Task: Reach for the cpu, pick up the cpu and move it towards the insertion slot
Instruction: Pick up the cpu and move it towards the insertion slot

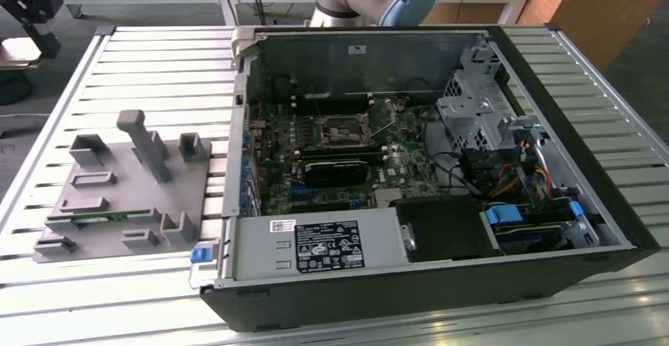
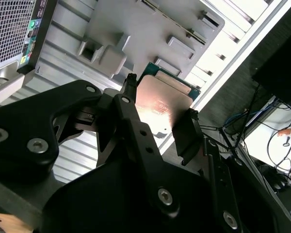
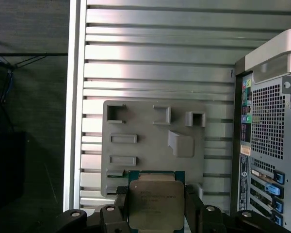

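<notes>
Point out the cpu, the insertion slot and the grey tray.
cpu [image 3: 155, 204]: first wrist view, middle of its metal top.
insertion slot [image 1: 343, 132]: exterior view, its dark centre.
grey tray [image 3: 150, 145]: first wrist view, a bare flat patch.

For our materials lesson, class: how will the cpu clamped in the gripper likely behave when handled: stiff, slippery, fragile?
Probably stiff: the cpu spans the gripper as a flat plate, with no sag. Likely slippery: its metal top glares in the second wrist view, and the fingers pinch only its thin edges. Perhaps fragile at the thin green rim.
</notes>
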